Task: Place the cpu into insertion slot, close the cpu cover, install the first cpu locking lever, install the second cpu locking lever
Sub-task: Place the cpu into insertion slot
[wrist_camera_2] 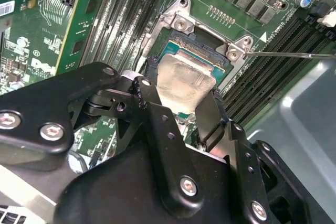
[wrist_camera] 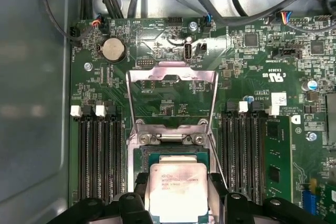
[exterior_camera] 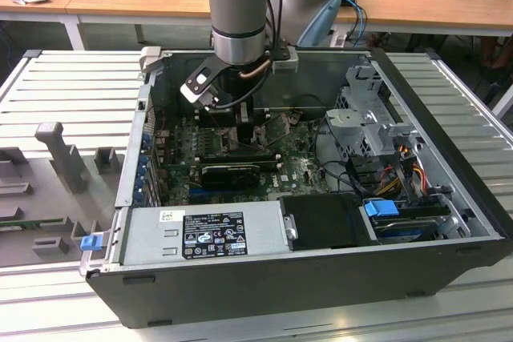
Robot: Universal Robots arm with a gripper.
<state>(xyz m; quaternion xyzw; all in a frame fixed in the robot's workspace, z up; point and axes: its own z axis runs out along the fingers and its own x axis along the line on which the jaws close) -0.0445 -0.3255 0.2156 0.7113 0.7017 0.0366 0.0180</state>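
Observation:
The cpu, a silver-topped square chip, sits between my gripper's two black fingers in both wrist views, low over the insertion slot. My gripper is shut on its two opposite edges. In the second wrist view the cpu is just above the slot's dark frame, and it is not yet seated. The cpu cover stands flipped open beyond the slot. A thin wire locking lever juts out sideways from the socket bracket. In the exterior view my gripper reaches deep into the case.
The open computer case lies on a slatted metal bench. Memory slots flank the socket on both sides. A black card, the power supply and a drive cage surround the board. Cables hang near the case wall.

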